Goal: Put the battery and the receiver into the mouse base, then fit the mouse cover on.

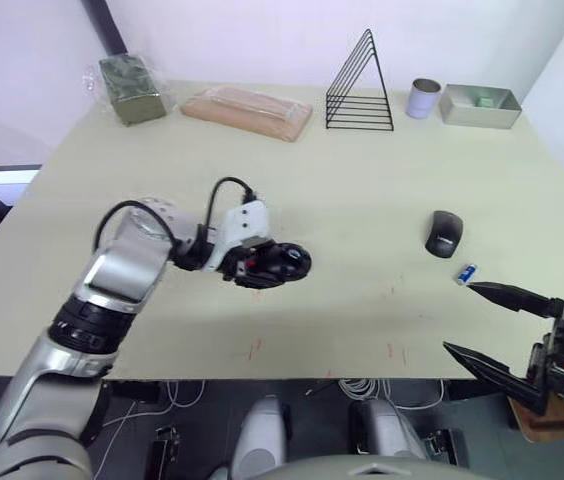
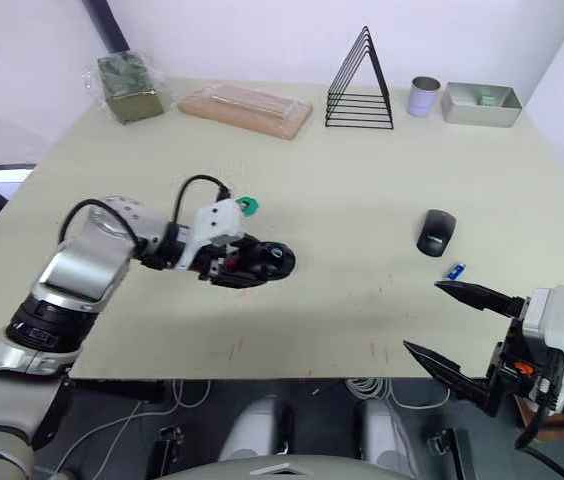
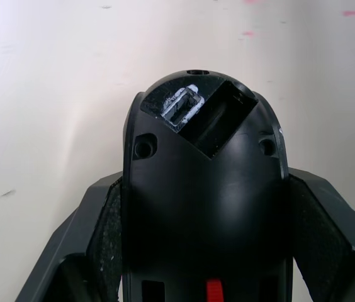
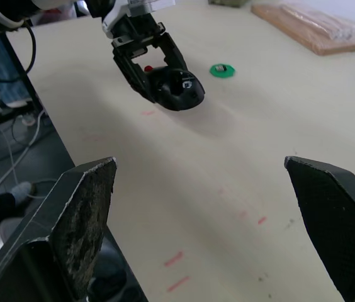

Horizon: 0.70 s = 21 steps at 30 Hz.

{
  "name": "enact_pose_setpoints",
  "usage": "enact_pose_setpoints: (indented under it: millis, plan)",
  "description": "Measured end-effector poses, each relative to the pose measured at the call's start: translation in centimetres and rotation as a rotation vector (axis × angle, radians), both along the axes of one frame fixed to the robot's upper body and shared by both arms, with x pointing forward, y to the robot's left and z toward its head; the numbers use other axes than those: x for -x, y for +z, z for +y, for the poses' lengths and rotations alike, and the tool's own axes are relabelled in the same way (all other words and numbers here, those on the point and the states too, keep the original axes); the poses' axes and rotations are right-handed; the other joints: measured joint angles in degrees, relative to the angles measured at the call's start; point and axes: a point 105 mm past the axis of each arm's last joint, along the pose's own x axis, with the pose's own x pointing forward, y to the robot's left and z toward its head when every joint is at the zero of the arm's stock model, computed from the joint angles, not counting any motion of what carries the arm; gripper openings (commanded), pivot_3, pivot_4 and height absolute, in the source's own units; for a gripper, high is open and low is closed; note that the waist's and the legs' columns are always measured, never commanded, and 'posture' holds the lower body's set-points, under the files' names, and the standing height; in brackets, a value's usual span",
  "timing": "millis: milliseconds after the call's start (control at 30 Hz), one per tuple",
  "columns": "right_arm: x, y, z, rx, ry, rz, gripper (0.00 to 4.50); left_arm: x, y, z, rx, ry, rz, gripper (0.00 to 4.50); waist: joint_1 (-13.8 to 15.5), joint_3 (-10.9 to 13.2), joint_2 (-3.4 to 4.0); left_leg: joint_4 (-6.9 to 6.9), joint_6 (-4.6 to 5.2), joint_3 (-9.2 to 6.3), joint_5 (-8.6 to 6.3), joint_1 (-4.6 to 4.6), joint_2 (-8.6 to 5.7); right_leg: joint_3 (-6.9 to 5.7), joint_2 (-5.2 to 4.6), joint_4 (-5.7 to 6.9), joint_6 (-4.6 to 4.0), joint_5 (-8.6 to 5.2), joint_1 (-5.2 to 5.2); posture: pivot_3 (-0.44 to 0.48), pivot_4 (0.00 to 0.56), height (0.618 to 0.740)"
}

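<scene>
Base (image 1: pixel 284 264): pinched in left gripper (image 1: pixel 274 263). Battery (image 1: pixel 466 272): just beyond right gripper (image 1: pixel 465 318), nearer arm; fingers spread. Cover (image 1: pixel 443 233) farther back.

Mouse bases: one, the mouse base (image 1: pixel 284 264), black, left of centre in the left gripper.
Mouse covers: one, the mouse cover (image 1: pixel 443 233), dark grey, right of centre.
Batteries: one, the battery (image 1: pixel 465 273), blue, just near of the cover.
Grippers: two, the left gripper (image 1: pixel 262 268) and the right gripper (image 1: pixel 474 320).
Green discs: one green disc (image 2: pixel 247 207), just far of the mouse base.
Wire racks: one black wire rack (image 1: pixel 361 86), far side.
Cans: one metal can (image 1: pixel 423 98), far right.
Trays: one grey tray (image 1: pixel 479 107), far right.
Wooden boards: one wrapped board (image 1: pixel 247 111), far side.
Wrapped green blocks: one green block (image 1: pixel 130 87), far left.
Tables: one table (image 1: pixel 362 190).
</scene>
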Motion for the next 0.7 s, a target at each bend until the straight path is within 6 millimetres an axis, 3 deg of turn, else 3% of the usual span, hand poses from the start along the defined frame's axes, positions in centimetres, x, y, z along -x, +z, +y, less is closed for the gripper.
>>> enact_pose_setpoints:
  millis: [200,700]
  plan:
    - [0.5,-0.1,-0.8,0.034,-0.025,0.021,4.50,0.6,-0.2,-3.1,-0.036,-0.034,-0.004,2.93,-0.67,-0.02,0.12,0.00,0.00,-0.04,0.00,0.06,-0.01,0.06,0.04,-0.01,-0.01,-0.01,0.01,0.000,0.150,0.740]
    - [0.7,-0.2,-0.6,0.038,-0.033,0.040,4.50,0.0,-3.2,-7.3,-0.087,-0.015,-0.028,2.93,-0.67,-0.01,0.16,0.00,0.01,-0.45,0.00,0.03,-0.04,0.04,0.06,-0.04,-0.10,-0.05,0.04,0.000,0.150,0.740]
